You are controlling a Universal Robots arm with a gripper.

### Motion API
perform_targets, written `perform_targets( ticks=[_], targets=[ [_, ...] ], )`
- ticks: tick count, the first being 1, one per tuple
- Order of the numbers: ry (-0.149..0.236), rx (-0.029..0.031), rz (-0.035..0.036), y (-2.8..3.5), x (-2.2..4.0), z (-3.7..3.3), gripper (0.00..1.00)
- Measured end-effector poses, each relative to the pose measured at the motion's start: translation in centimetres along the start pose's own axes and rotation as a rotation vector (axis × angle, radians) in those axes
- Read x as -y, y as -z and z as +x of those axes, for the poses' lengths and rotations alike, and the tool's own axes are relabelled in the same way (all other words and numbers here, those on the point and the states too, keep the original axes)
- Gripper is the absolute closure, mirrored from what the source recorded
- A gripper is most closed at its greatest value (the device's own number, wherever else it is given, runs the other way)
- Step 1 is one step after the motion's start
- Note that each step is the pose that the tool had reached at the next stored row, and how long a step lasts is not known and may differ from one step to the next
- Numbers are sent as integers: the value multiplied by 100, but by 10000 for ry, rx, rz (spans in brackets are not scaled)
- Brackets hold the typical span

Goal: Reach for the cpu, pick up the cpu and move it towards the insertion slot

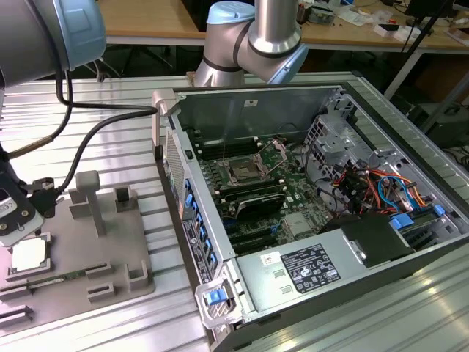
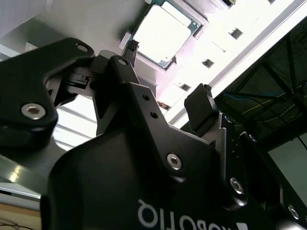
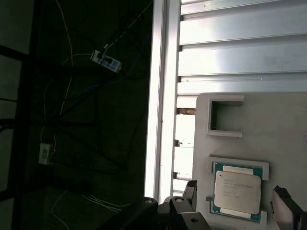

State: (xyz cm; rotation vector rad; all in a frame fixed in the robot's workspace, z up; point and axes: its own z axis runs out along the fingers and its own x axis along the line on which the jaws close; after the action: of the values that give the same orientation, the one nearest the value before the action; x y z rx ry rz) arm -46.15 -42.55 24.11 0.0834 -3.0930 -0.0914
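The cpu (image 1: 29, 255) is a flat square chip with a silvery-white top. It lies in a square recess of the grey fixture plate (image 1: 110, 257) at the exterior view's left. My gripper (image 1: 20, 232) hangs just above it, open. In both wrist views the two black fingertips stand on either side of the cpu (image 3: 237, 190) (image 2: 163, 33) with nothing between them, and I see no contact. The insertion slot (image 1: 242, 174), a shiny metal frame with a dark centre, sits on the motherboard inside the open computer case.
The fixture plate carries raised holders and an upright post (image 1: 91, 199) close to the gripper. A thick black cable (image 1: 95, 117) runs from the arm. The open case wall (image 1: 179, 183) stands between plate and slot. The table edge (image 3: 163, 96) lies beside the plate.
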Motion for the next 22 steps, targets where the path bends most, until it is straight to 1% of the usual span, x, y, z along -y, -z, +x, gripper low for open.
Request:
perform_targets(
  ticks=[5, 8, 9, 11, 12, 14, 19, 22],
  targets=[
    [0, 5, 3, -20, 1, -2, 33],
    [-1, 3, 4, -111, 35, -10, 33],
    [0, 2, 5, -131, 37, -18, 33],
    [-17, 4, 4, -197, 44, -66, 33],
    [-31, 6, 3, -222, 47, -77, 33],
    [-31, 8, -3, -255, 80, -76, 33],
    [-31, 12, -5, -351, 93, -80, 33],
    [-31, 9, -7, -360, 95, -80, 33]
  ],
)
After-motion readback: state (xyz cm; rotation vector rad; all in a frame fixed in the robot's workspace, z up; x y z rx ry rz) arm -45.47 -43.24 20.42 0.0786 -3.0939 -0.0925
